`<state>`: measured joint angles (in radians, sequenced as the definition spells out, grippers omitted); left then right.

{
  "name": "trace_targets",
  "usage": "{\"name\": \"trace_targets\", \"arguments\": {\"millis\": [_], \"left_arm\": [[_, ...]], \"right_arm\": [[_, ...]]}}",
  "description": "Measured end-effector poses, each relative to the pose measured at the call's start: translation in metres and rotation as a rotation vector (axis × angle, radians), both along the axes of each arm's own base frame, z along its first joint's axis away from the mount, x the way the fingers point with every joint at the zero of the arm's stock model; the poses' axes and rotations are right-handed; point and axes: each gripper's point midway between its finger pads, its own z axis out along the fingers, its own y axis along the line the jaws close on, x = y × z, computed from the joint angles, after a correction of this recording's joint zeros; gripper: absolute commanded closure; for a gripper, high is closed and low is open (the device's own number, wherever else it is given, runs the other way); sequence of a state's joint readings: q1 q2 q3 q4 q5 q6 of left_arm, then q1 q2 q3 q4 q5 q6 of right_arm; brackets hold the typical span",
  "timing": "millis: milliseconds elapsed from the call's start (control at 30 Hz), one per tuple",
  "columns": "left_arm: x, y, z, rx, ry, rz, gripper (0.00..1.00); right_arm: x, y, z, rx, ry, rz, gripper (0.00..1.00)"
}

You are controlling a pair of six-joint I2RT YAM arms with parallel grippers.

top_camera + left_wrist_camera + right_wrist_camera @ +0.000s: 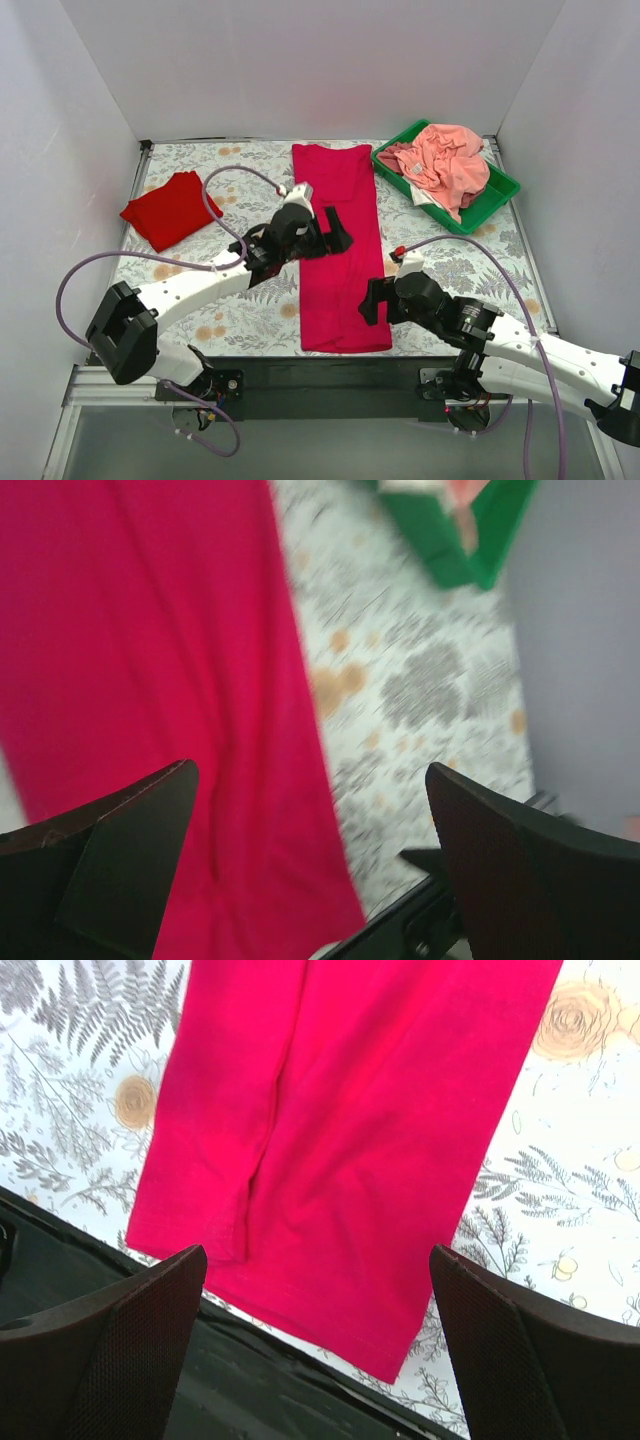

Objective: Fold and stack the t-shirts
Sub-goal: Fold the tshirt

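Note:
The large crimson-magenta t-shirt (pixel 340 250) lies folded into a long narrow strip running from the back of the table to its near edge. It fills the left of the left wrist view (pixel 150 680), and its near hem shows in the right wrist view (pixel 350 1110). The smaller scarlet-red t-shirt (pixel 170 210) lies folded at the back left. My left gripper (pixel 335 232) (pixel 310 780) hovers open over the strip's middle, holding nothing. My right gripper (pixel 372 300) (pixel 318 1255) stands open above the strip's near right corner, also holding nothing.
A green tray (pixel 500 190) (pixel 470 550) holding crumpled peach-pink clothes (pixel 445 165) sits at the back right. A grey floral-print cloth (pixel 250 310) covers the table. A black bar (pixel 330 375) runs along the near edge, and white walls enclose the other three sides.

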<state>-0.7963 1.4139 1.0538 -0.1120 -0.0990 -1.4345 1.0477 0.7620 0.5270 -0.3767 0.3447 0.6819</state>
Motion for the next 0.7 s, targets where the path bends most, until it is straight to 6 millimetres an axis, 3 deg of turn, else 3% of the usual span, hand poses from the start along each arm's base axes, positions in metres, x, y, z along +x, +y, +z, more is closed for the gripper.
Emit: {"name": "trace_targets", "arguments": {"millis": [67, 200, 267, 467, 700], "left_arm": [[-0.026, 0.012, -0.048, 0.077, 0.108, -0.007, 0.03], [-0.076, 0.033, -0.104, 0.184, 0.253, -0.029, 0.03], [-0.100, 0.039, -0.115, 0.214, 0.296, -0.051, 0.03], [-0.158, 0.049, -0.121, 0.215, 0.370, -0.112, 0.03], [-0.196, 0.085, -0.164, 0.247, 0.523, -0.068, 0.17]], "right_arm": [[-0.003, -0.002, -0.004, -0.014, 0.020, 0.007, 0.02], [-0.012, -0.002, -0.012, -0.019, 0.067, 0.023, 0.02], [-0.018, -0.003, -0.020, -0.026, 0.096, 0.038, 0.02], [-0.039, -0.012, -0.049, -0.066, 0.197, 0.075, 0.02], [-0.052, -0.018, -0.062, -0.043, 0.253, 0.070, 0.02]]}}
